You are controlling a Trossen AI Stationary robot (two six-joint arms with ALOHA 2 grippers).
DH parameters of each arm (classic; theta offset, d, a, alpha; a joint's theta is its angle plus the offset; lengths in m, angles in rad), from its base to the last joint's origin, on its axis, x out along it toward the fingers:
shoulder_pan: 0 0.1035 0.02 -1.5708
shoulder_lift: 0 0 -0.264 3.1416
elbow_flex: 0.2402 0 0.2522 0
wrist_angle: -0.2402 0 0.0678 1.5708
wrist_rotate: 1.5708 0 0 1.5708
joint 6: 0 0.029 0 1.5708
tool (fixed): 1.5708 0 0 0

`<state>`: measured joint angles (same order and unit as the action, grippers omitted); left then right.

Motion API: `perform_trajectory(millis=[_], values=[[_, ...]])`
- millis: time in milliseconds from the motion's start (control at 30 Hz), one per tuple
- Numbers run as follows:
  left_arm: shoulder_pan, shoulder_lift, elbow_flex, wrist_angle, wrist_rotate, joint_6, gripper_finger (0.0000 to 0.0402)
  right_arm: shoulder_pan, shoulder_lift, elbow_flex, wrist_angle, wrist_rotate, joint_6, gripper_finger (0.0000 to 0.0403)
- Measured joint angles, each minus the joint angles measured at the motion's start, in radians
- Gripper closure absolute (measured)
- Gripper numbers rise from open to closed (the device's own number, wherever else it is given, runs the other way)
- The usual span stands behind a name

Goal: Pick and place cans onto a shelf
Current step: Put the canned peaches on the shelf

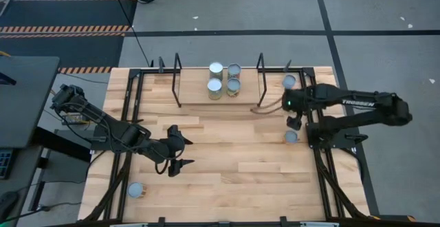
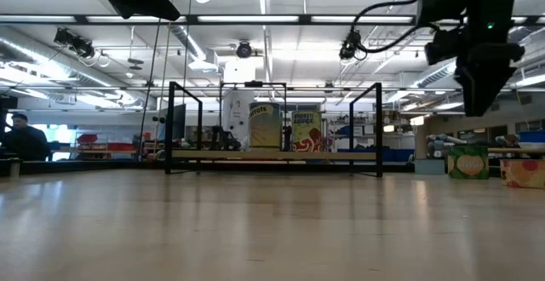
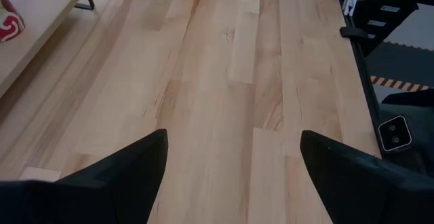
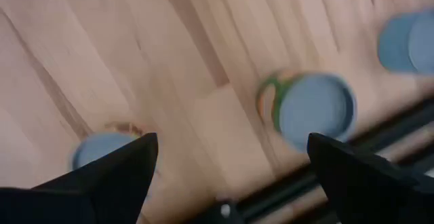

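Right now the right gripper [image 1: 294, 122] hangs over the table's right side with its fingers spread wide, holding nothing. One can [image 1: 291, 137] stands on the tabletop [image 1: 227, 151] just beside it at about 6 o'clock; another can [image 1: 289, 82] sits at about 12 o'clock from it, near the shelf's right posts. Right wrist view: fingers apart, blue can tops below, one with a green-edged side [image 4: 312, 108], one partly behind a finger [image 4: 102, 149].

Shelf [image 1: 196, 93] at 12 o'clock of the table; four cans [image 1: 224, 80] grouped in a tight square near its middle. Low view shows two of their labels [image 2: 285, 128] inside the black frame.

Left gripper [image 1: 180, 151] is open and empty at about 8 o'clock from table centre. A lone can [image 1: 137, 190] stands at 7 o'clock, near the front left corner. A person [image 2: 24, 140] shows far back in the low view.
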<state>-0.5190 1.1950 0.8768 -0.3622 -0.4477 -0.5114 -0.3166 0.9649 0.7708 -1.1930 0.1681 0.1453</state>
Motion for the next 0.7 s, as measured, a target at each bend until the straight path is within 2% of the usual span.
perform_trajectory(millis=[100,300,433,567,700], values=[[0.000,0.000,0.000,0.000,0.000,0.000,0.0060,-0.105,-0.002,0.001,0.041,-0.026,-0.142,0.0018],[0.000,0.000,0.000,0.000,0.000,0.000,0.0061,-0.336,0.030,0.001,0.064,-0.116,-0.266,0.0013],[0.000,0.000,0.000,0.005,0.000,0.000,0.0061,-0.479,-0.002,0.001,0.114,-0.211,-0.321,0.0014],[0.001,0.000,0.000,0.007,0.000,0.000,0.0061,-0.594,-0.034,0.002,0.148,-0.264,-0.256,0.0016],[0.001,0.000,0.000,0.007,0.000,0.000,0.0061,-0.662,-0.021,0.001,0.140,-0.178,-0.003,0.0019]])
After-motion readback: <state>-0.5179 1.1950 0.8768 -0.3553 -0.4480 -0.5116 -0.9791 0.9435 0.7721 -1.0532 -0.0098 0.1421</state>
